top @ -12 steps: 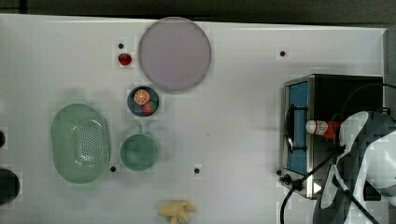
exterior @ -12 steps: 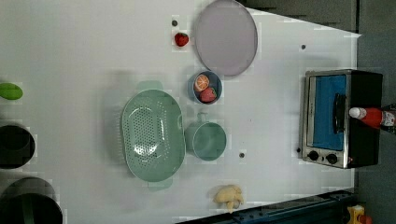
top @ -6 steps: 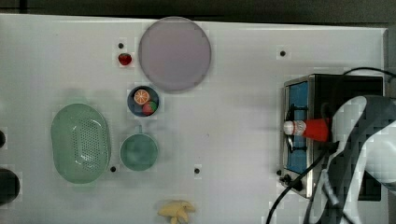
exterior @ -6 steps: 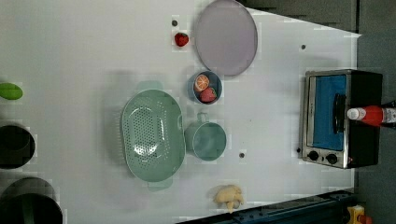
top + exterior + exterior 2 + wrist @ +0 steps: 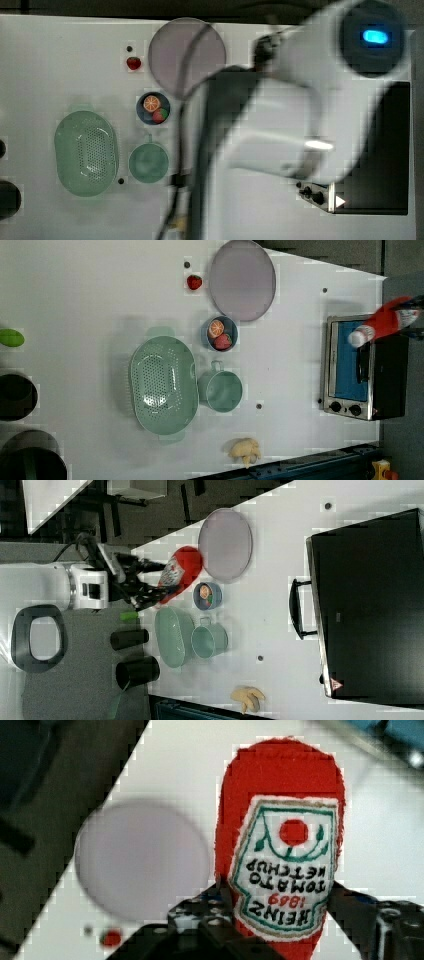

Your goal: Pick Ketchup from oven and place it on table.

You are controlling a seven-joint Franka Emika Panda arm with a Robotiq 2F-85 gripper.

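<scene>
wrist view: the gripper (image 5: 280, 920) is clenched on the ketchup (image 5: 282, 845), its dark fingers (image 5: 212, 912) pressed to either side of the labelled lower body, centre to lower right of the frame. the bottle is red plastic, smooth-walled, with a printed white-and-green label; judged light, slightly yielding under squeeze and slick on the label face, so a hold across the broad labelled midsection looks soundest (the narrow cap end would offer less purchase). behind it, at left of the frame, lies the round pale lilac plate (image 5: 140, 862), matte and flat, on the white table (image 5: 190, 765). left view: the ketchup (image 5: 382, 324) hangs tilted at upper right, white cap toward the oven (image 5: 362, 367), clear of its blue glass door. farther off, centre of the left view, sit a perforated green colander (image 5: 162, 385), a green cup (image 5: 222, 390) and a small blue bowl of fruit (image 5: 222, 333).
</scene>
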